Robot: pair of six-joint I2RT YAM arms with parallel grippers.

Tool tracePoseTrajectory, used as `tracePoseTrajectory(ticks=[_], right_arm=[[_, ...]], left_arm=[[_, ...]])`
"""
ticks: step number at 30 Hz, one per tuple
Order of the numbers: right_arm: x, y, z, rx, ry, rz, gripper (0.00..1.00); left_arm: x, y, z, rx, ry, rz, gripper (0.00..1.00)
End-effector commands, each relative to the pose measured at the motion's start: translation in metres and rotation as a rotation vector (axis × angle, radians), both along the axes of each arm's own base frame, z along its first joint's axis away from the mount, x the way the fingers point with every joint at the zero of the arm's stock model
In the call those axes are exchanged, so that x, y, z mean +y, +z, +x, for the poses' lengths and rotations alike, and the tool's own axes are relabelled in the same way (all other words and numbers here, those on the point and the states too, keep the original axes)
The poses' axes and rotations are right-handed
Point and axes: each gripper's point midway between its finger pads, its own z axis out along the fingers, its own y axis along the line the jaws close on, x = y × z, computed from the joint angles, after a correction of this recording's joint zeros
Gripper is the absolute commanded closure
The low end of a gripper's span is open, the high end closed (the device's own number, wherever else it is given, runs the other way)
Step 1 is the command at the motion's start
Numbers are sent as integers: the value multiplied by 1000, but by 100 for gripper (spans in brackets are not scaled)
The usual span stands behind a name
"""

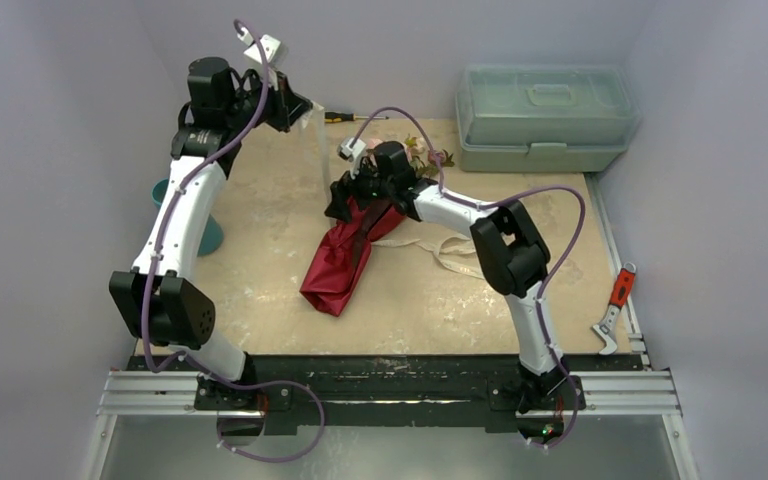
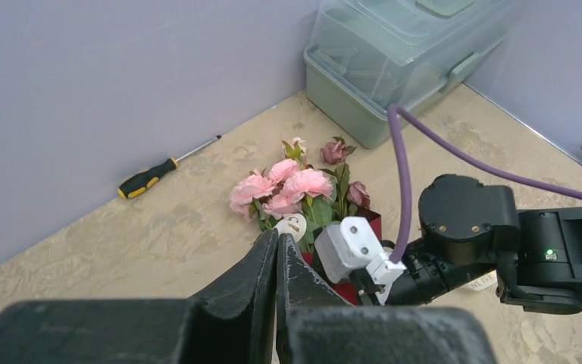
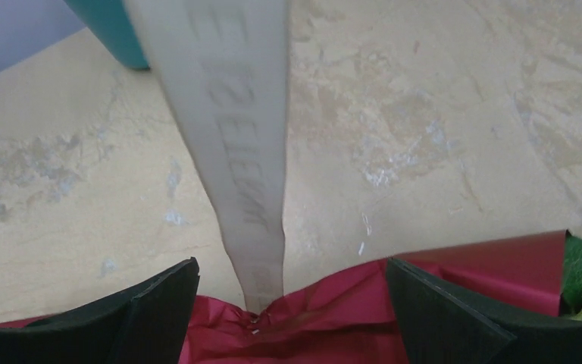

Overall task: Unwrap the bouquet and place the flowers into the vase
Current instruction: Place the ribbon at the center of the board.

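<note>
Left hand [image 2: 278,241] pinched shut on ribbon [image 3: 231,136] | right hand [image 3: 292,267] wide over bouquet [image 1: 345,258] | vase [image 1: 211,236] at 9 o'clock, contents hidden

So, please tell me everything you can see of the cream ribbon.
The ribbon is a flat cream band, cloth-like, with faint printed letters. One stretch runs taut from the dark red paper of the bouquet up to the shut left gripper, which pinches its end. It passes through the open right gripper, touching neither jaw. More ribbon lies loose on the table beside the right arm.
</note>
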Motion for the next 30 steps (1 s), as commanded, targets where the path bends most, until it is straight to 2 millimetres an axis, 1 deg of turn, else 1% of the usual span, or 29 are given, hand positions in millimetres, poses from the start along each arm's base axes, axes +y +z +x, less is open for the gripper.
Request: tracePoseTrajectory(ticks=[1,5,8,11,13,18,21,23,24,26,27,28,29,30], right_arm=[[-9,-25,-7,16,23,-60,3],[-11,-47,-15,74,54,-110,5],[-22,-67,-21,98,77,-189,7],[-37,-79,-26,125,100,-245,7],[-50,-83,-28,140,104,-266,7],[-91,-97,-26,178,104,-335,9],[-109,-104,-26,191,99,-363,10],[-116,-104,-26,206,94,-358,10],[-118,-103,-25,210,95,-351,10],[-119,-101,-25,214,94,-350,11],[-119,-100,-26,215,97,-348,11],[-118,-98,-26,214,99,-346,11],[-119,-98,-27,215,100,-344,11],[-119,-96,-28,213,103,-344,12]], left_arm=[[9,74,-8,-189,49,-32,100],[17,113,-5,-285,86,-56,100],[24,136,-2,-337,134,-73,100],[43,156,6,-395,252,-80,100],[57,171,11,-446,333,-75,100],[87,228,15,-619,495,-90,100],[107,257,15,-712,602,-67,100],[124,270,20,-748,699,-59,100],[134,273,23,-752,757,-50,100],[149,268,34,-736,848,5,100],[155,258,42,-712,874,47,100],[158,244,50,-674,892,93,100],[162,227,58,-633,906,134,100],[163,206,66,-580,906,183,100]])
